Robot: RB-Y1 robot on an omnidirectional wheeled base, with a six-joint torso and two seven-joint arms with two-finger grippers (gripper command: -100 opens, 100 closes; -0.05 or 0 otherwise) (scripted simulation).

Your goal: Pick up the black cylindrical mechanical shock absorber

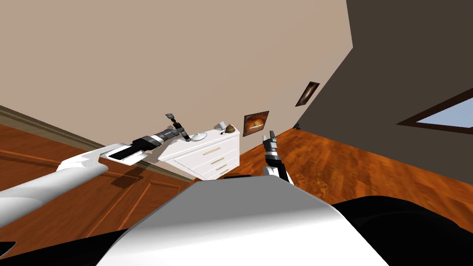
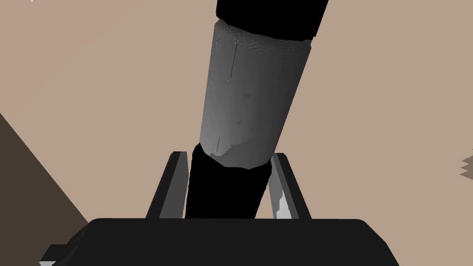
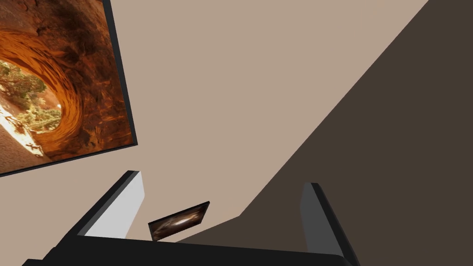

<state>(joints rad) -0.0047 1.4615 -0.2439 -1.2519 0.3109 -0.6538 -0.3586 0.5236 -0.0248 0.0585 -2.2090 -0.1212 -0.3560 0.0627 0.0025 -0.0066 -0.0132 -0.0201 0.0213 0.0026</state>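
The shock absorber (image 2: 251, 92), a cylinder with a grey sleeve between black ends, stands clamped in the left tool (image 2: 229, 156). The two fingers (image 2: 282, 184) press the sides of its lower black section. The wrist view has it rising along the line of the fingers with plain beige wall behind it. The head view places the part at the end of the outstretched left arm, slanted, over the near corner of a white chest of drawers (image 1: 208, 157). Whether its lower end touches that top cannot be told.

A shallow white dish (image 1: 199, 136) lies just beside the tool on the chest. A white cup-like piece (image 1: 221, 125) and a small brown bell-shaped object (image 1: 229, 129) sit further along.

The right tool (image 1: 269, 137) is raised to the right of the chest, well apart from the work, fingers spread wide and holding nothing.

The grasp looks made, and the lift appears to be the step in hand. The next move calls for a firm, unchanged grip and a straight rise away from the chest top, clear of the dish, since the hold sits low on a long part that could tip.
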